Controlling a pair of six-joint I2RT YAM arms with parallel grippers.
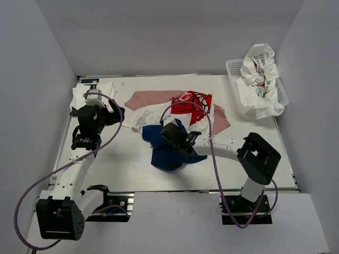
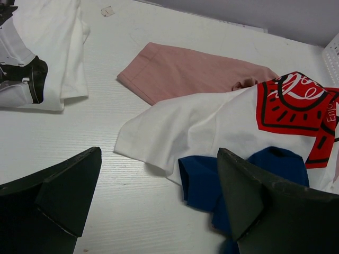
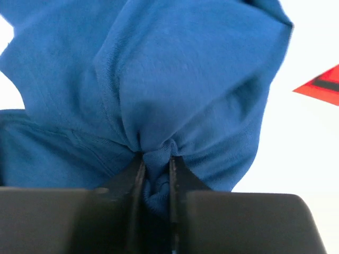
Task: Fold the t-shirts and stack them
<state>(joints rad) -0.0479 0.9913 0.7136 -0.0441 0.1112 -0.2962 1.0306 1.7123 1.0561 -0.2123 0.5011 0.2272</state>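
Up close, right tool (image 3: 156, 160) pinching blue tee (image 3: 185, 79)

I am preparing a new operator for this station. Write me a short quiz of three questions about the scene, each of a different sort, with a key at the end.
1. True or false: the right end effector is shut on the blue tee.
2. What lies in the basket? A) white cloth; B) tools; C) nothing.
3. Fill the gap: the left end effector is ____ (open or shut) and holds nothing.

Key: 1 true; 2 A; 3 open.
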